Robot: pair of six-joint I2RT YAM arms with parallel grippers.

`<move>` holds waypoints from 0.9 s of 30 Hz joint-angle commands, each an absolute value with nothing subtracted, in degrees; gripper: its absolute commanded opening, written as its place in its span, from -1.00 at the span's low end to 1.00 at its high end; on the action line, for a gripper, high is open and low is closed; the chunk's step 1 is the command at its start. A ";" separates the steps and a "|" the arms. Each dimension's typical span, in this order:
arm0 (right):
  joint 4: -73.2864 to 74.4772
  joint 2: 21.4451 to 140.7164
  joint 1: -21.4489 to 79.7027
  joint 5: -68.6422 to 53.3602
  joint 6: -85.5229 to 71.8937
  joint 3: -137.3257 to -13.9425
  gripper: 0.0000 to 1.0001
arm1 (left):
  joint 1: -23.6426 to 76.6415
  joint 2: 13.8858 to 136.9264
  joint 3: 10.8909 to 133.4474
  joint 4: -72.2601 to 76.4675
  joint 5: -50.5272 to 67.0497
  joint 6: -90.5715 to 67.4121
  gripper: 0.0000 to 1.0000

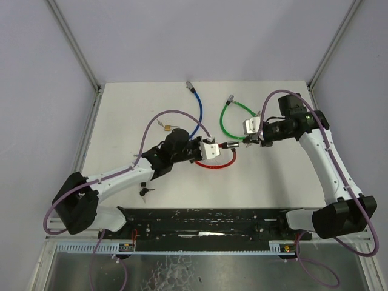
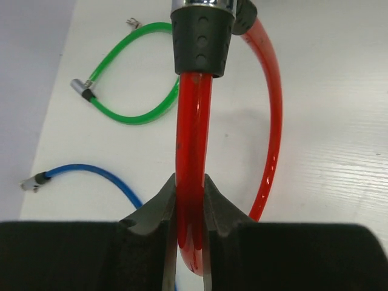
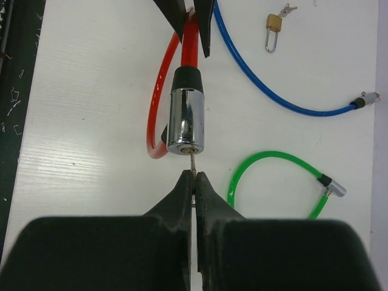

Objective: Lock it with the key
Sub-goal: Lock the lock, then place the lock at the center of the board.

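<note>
red cable lock (image 1: 216,165) sits near the middle of the white tabletop (image 1: 285,182), held between the two arms. the left gripper (image 2: 189,203) is pinched on the red cable, its two dark fingers (image 2: 156,209) pressed against either side of it just behind the black rubber collar (image 2: 203,42). past the collar is the lock's chrome cylinder (image 3: 185,120), which points toward the right side of the tabletop. the rest of the red cable curves round in a loop on the side nearer the arm bases. the right gripper (image 3: 194,182) is pressed together on a key (image 3: 193,162), gripping it by the head so that only the thin blade shows. the blade's tip meets the keyhole in the flat end of the cylinder; how far in it goes cannot be told. a green cable lock (image 1: 222,121) lies fastened in a closed loop toward the far edge, just beyond the right gripper. a blue cable lock (image 1: 199,112) lies beside it, open, with one metal end close to the far edge. a small brass padlock (image 3: 274,24) rests on the tabletop to the left of the blue cable. a dark bunch of small keys (image 1: 145,191) lies near the near edge, beside the left arm.
</note>
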State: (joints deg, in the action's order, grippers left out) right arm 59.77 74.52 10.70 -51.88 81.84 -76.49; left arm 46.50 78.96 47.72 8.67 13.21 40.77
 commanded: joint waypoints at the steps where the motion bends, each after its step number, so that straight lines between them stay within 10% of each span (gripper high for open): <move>1: 64.74 76.44 10.48 -47.01 86.55 -84.60 -1.00 | 44.39 76.65 52.85 -0.09 25.14 34.68 -1.00; 16: 72.81 80.46 5.95 -60.84 77.15 -92.99 -1.00 | 41.05 76.87 53.07 4.17 20.84 25.54 -1.00; 27: 22.66 72.74 5.71 -69.94 13.30 -74.96 -1.00 | 29.07 70.95 42.58 28.97 27.83 -4.15 -1.00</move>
